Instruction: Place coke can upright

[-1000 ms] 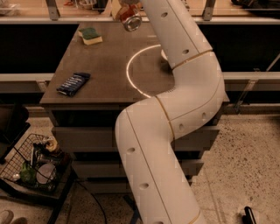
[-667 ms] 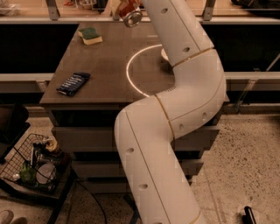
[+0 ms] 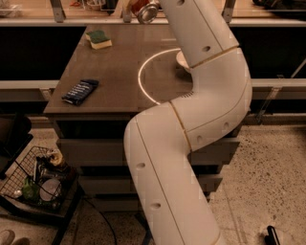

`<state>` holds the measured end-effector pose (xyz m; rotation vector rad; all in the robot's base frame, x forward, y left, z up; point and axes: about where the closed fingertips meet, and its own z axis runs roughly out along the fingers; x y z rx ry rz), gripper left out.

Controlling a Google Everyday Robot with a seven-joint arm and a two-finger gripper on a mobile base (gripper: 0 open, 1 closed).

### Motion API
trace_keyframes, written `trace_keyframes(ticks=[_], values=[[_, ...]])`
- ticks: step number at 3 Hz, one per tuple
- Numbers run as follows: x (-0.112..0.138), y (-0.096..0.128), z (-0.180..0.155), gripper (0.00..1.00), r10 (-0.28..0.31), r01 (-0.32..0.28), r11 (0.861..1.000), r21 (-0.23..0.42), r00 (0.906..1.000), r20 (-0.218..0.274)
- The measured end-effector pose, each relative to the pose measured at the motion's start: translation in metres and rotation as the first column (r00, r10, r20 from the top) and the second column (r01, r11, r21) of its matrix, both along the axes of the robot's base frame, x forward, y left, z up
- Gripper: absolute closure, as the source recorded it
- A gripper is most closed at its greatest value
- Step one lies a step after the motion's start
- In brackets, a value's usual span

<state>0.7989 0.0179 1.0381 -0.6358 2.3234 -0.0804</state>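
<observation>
Coke can (image 3: 147,12) up a bit, clamped in gripper (image 3: 137,5), both partly cut off at top.

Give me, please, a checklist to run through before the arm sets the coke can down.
1. Coke can upright: not ok, tilted, silver end toward camera.
2. Gripper hold on it, at the view's top edge over the table's far end: cannot tell.
3. Bare table surface near the can: ok.
4. Sponge and blue packet away from it: ok.
5. White dish, half hidden by the arm: cannot tell.
</observation>
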Motion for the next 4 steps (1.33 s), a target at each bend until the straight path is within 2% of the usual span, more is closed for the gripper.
trace_keyframes(ticks=[1,4], values=[[-0.015,-0.005,0.009,1.0,0.015,-0.016,0.999,-0.049,0.9996,-0.026],[-0.052,-0.028,0.032,1.0,0.014,-0.026,0.991,-0.129,0.995,-0.099]])
